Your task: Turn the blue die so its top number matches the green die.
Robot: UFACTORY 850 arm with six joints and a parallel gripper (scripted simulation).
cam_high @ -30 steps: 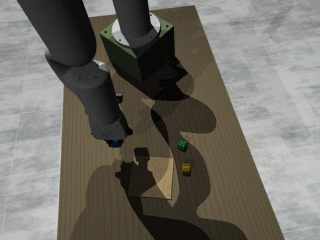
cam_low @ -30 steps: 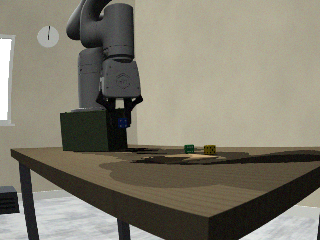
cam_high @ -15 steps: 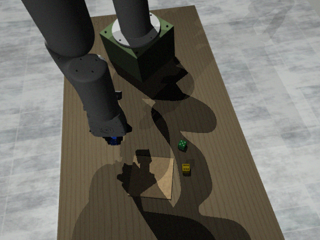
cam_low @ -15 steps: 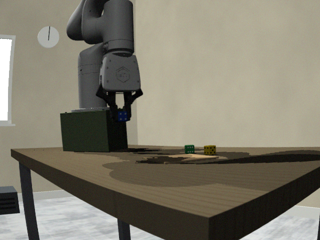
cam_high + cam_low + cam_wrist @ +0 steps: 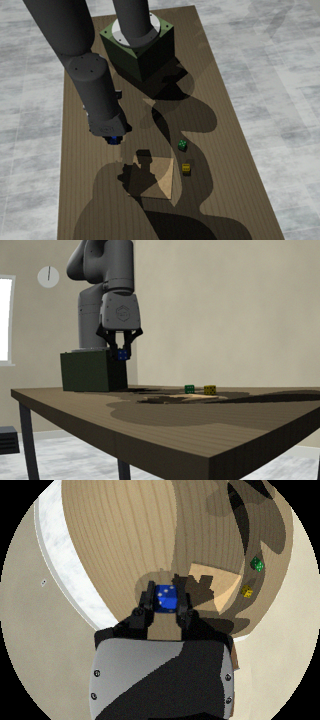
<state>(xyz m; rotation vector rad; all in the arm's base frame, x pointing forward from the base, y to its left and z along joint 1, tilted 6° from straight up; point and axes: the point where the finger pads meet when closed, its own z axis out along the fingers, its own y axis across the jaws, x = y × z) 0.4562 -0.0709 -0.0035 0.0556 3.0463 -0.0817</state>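
One wooden table (image 5: pixel 85 144) (image 5: pixel 155 418) (image 5: pixel 120 530); three dice; one gripper (image 5: pixel 113 140) (image 5: pixel 120 356) (image 5: pixel 165 590), grasping blue die (image 5: pixel 113 140) (image 5: pixel 122 355) (image 5: pixel 166 598) above it; one mat (image 5: pixel 164 180) (image 5: pixel 204 396) (image 5: pixel 225 582).

You've got three views. Top: cam high over the table (image 5: pixel 85 155) (image 5: pixel 160 418) (image 5: pixel 120 525), off the end opposite the arm's green base block (image 5: pixel 157 51) (image 5: pixel 85 371), tilted down and back toward it; far enough to take in most of the tabletop plus floor both sides. Exterior: just above tabletop height, off a near corner, nearly level, looking across at the base block and walls; the closest corner is large in frame. Wrist: rides by the gripper (image 5: pixel 113 140) (image 5: pixel 121 354) (image 5: pixel 166 598), closest of your three, looking past the fingers at the table; round wide-angle picture, black corners. Top and exterior share the base block; all three share mat (image 5: pixel 165 178) (image 5: pixel 191 395) (image 5: pixel 225 585) and dice.
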